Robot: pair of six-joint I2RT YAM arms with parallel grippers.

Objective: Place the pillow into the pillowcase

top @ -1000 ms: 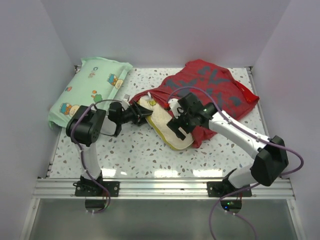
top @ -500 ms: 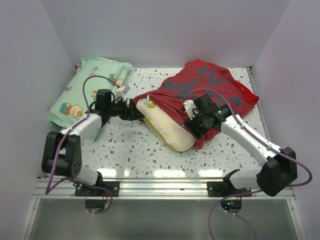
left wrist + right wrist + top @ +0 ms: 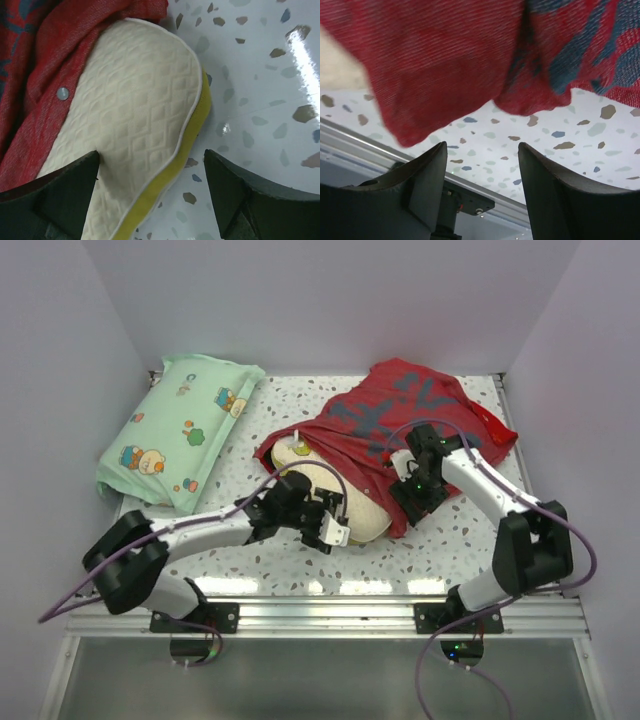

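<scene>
The cream-yellow pillow [image 3: 366,519] lies mid-table, most of it exposed, with the red pillowcase [image 3: 400,415] only along its back right side and around its far left end. My left gripper [image 3: 338,521] is at the pillow's near end. In the left wrist view the gripper [image 3: 152,156] is open and straddles the pillow's [image 3: 135,100] yellow-edged corner, one finger on the dimpled top and the other over the table. The pillowcase [image 3: 45,60] hem covers the pillow's back right side. My right gripper [image 3: 412,498] is at the case's near right edge. It [image 3: 482,146] is open and empty, with red cloth [image 3: 445,65] just beyond its tips.
A mint-green cartoon-print pillow [image 3: 180,430] lies at the far left against the white wall. White walls close in the speckled table [image 3: 270,560] on three sides. An aluminium rail [image 3: 320,615] runs along the near edge. A metal snap [image 3: 62,93] sits on the pillowcase hem.
My left arm swung from the pillow's far left end round to its near end and opened wider. My right gripper moved right and down along the case. The case now covers more of the pillow.
</scene>
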